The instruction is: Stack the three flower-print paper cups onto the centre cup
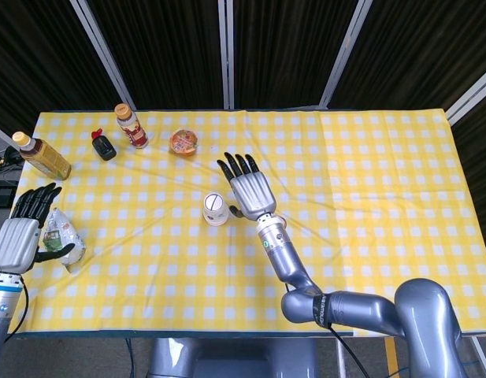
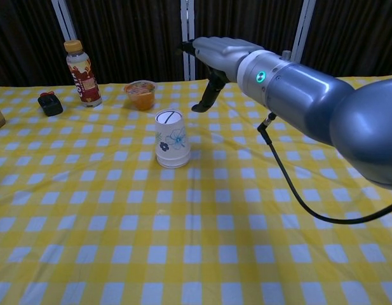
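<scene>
The flower-print paper cups (image 2: pixel 171 139) stand upside down as one nested stack near the table's middle, also seen from above as the cup stack (image 1: pixel 215 209). My right hand (image 1: pixel 249 189) hovers just right of the stack with fingers spread, holding nothing; in the chest view the right hand (image 2: pixel 216 54) is above and behind the stack, apart from it. My left hand (image 1: pixel 24 228) sits at the table's left edge, fingers apart, beside a crumpled wrapper (image 1: pixel 63 236); I cannot tell whether it touches it.
Along the back left stand a tea bottle (image 1: pixel 41 156), a small black bottle (image 1: pixel 103 146), a red-label bottle (image 2: pixel 80 72) and an orange snack cup (image 2: pixel 141 93). A yellow checked cloth (image 1: pixel 369 181) covers the table.
</scene>
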### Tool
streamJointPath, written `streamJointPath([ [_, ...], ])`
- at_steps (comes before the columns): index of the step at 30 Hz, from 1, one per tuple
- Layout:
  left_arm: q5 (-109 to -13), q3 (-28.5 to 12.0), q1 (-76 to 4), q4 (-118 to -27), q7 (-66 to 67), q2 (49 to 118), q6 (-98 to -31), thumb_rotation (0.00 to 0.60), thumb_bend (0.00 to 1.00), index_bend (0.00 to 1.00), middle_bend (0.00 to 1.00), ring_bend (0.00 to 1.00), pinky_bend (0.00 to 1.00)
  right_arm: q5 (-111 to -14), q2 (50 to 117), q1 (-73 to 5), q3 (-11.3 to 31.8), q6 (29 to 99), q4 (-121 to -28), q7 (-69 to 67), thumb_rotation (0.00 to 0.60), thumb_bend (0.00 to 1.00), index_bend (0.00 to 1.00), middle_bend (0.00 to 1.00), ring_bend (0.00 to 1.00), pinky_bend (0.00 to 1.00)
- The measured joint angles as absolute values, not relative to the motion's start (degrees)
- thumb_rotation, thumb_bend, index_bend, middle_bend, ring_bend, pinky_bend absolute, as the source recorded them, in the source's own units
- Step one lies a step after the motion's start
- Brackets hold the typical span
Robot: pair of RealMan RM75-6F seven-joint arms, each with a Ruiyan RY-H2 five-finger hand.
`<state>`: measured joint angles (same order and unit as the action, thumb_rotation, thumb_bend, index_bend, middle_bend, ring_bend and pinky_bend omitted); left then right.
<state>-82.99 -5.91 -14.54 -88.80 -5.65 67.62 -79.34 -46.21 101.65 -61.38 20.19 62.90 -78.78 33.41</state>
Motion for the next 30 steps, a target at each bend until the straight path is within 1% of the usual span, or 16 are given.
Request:
streamJointPath([
  [6,-82.6,-6.0,-14.5,-88.6,-5.2,67.7,-79.1,0.6,0.12,0.0,0.0,0.0,0.0,-48.8,98.5,-57.9,17.6,64.8,-83.4,33.0,0.6,0.12,0.05,0.0,0.0,0.0],
  [11,-82.3,-6.0,-14.5,-88.3,-4.5,68.0,-79.0,0.6,0.12,0.0,0.0,0.0,0.0,-54.0,94.9,-52.9,13.3,68.5,-86.8,31.2,0.6,0.12,0.06,0.0,0.0,0.0],
  [17,-82.4,-5.7,-14.6,-88.1,-3.0,68.6,-78.7,0.6,0.12,0.0,0.0,0.0,0.0,-59.6,90.8,-46.3,8.2,73.9,-88.7,27.1,0.6,0.12,0.05,0.0,0.0,0.0],
  [21,-83.0,-5.3,-14.5,-87.8,-1.3,70.0,-79.4,0.6,0.12,0.0,0.0,0.0,0.0,-65.2,87.5,-39.5,3.4,79.0,-88.1,22.6,0.6,0.12,0.03,0.0,0.0,0.0],
  [25,-83.8,-4.6,-13.7,-86.9,-0.1,71.1,-80.7,0.6,0.11,0.0,0.0,0.0,0.0,-69.5,85.3,-32.6,-1.0,83.9,-85.0,18.1,0.6,0.12,0.01,0.0,0.0,0.0],
  [30,-84.5,-3.7,-12.3,-85.6,0.7,72.4,-82.6,0.6,0.11,0.0,0.0,0.0,0.0,-71.5,83.5,-26.7,-3.4,85.7,-81.3,12.2,0.6,0.12,0.0,0.0,0.0,0.0],
])
